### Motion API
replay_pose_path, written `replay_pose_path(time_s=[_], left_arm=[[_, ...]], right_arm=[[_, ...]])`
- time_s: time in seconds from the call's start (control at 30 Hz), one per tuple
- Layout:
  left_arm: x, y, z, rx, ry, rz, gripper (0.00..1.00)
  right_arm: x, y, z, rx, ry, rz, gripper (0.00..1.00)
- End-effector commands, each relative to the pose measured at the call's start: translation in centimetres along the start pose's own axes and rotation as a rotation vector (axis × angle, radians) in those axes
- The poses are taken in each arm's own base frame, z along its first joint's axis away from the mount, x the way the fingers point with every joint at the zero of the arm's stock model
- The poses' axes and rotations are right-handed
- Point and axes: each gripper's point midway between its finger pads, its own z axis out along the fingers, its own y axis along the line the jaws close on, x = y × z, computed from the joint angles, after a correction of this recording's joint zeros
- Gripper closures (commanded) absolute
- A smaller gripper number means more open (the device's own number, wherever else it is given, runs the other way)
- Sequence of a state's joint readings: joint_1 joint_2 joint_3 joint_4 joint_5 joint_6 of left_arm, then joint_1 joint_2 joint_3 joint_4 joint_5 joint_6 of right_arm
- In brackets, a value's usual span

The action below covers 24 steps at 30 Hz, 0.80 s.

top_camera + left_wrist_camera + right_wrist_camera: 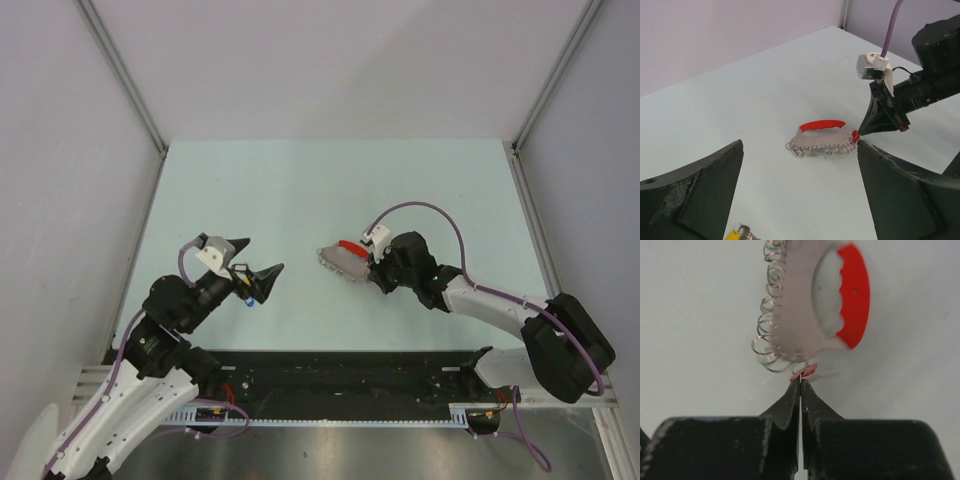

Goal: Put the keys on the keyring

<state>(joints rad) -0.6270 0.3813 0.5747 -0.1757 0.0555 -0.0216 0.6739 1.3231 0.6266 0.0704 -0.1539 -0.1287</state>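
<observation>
Right gripper [800, 383]: jaws fully closed, tips pinching a small red-headed key at one end of the keyring [812, 315]. Nothing else is touched.

Right arm: base at the near right corner of the bench [300, 190], forearm low and stretched left towards the middle, fingers pointing left at the keyring's right end.

Keyring [338, 258]: lies flat near the middle of the bench, slightly right of centre. Red curved band on the far side, grey strip with wire loops on the near side.

Left gripper [254, 260]: jaws spread wide, holding nothing. In the left wrist view the two dark fingers [695, 195] frame the keyring across bare bench, with no contact.

Left arm: rises from the near left corner, elbow bent, wrist tilted, gripper aimed right towards the keyring.

Other keys: on the bench just under the left gripper, left of centre, towards the near edge, apart from the keyring. Blue and yellow heads show; the rest is hidden by the fingers.
</observation>
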Motion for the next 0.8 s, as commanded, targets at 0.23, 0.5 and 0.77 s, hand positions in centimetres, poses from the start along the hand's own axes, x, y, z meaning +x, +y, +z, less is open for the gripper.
replay_pose_path(time_s=[0.23, 0.5, 0.77], left_arm=[[-0.6, 0.7, 0.3, -0.040, -0.024, -0.040, 0.00], [0.1, 1.4, 0.7, -0.071, 0.008, -0.063, 0.00], [1.8, 5.3, 1.2, -0.230, 0.085, -0.156, 0.00]], right_arm=[[-0.2, -0.5, -2.8, 0.004, -0.007, 0.291, 0.96], [-0.1, -2.3, -5.0, 0.112, -0.018, 0.423, 0.10], [-3.4, -8.7, -12.7, 0.512, -0.273, 0.519, 0.00]])
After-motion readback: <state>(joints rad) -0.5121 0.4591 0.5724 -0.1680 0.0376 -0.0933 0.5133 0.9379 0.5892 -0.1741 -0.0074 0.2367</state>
